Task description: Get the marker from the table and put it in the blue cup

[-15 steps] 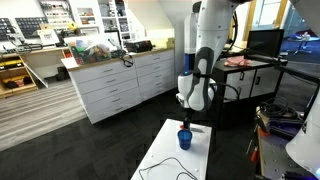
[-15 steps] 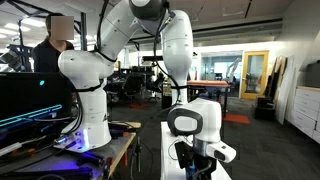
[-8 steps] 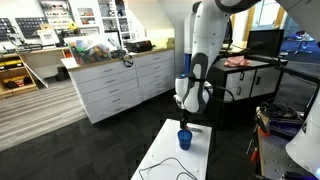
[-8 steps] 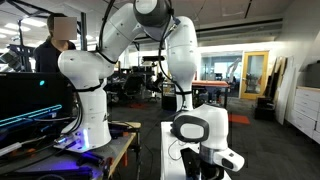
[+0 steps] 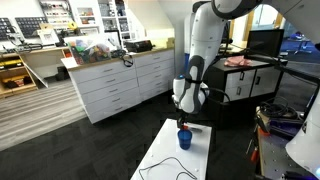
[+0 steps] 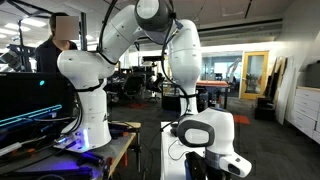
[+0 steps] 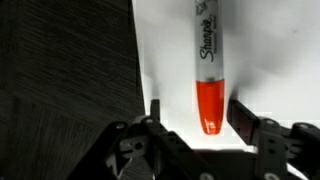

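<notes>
On the white bench point(image 7: 270, 50), close to its edge, the Sharpie marker point(image 7: 207, 55) lies flat, with its red end toward the hand point(image 7: 197, 112). The step in hand is the grasp. The two fingers point(image 7: 242, 118) stand apart, one at each side of the red end, and they do not yet press on it; the gap looks wider on one side. I judge that the next move calls for bringing the fingers together on the Sharpie marker, then a lift and a short carry to the blue cup point(image 5: 185, 139), which stands near the hand in an exterior view. The Sharpie marker is thin and round, grey-bodied with black lettering, so it may roll if one finger touches first.
</notes>
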Available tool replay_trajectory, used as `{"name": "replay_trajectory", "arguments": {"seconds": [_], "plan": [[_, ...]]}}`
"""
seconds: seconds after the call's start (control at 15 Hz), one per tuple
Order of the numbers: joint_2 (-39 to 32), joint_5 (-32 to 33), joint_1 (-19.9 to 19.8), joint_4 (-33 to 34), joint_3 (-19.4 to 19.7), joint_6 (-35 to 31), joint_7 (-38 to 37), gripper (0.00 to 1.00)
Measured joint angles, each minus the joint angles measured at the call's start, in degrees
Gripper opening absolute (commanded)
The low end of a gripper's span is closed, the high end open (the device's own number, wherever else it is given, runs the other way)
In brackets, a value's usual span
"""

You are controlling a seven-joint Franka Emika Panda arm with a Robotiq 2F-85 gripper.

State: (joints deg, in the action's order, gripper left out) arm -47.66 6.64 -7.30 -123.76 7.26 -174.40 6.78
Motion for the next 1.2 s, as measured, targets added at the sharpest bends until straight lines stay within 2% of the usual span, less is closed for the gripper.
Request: {"name": "replay_trajectory", "arguments": {"seconds": [0.4,0.53,0.8,1.2], "plan": [[0.09,-2.64,-2.16,0.96,-2.45,0.00,-0.11,0.04],[0.27,-3.83,-3.54,0.96,-3.73,0.00,-0.14,0.07],[0.47,-5.19,-6.33,0.91,-5.81,0.00,-0.14,0.07],[0.50,-5.91,-6.97,0.91,-7.14,0.00,-0.17,0.07]]}}
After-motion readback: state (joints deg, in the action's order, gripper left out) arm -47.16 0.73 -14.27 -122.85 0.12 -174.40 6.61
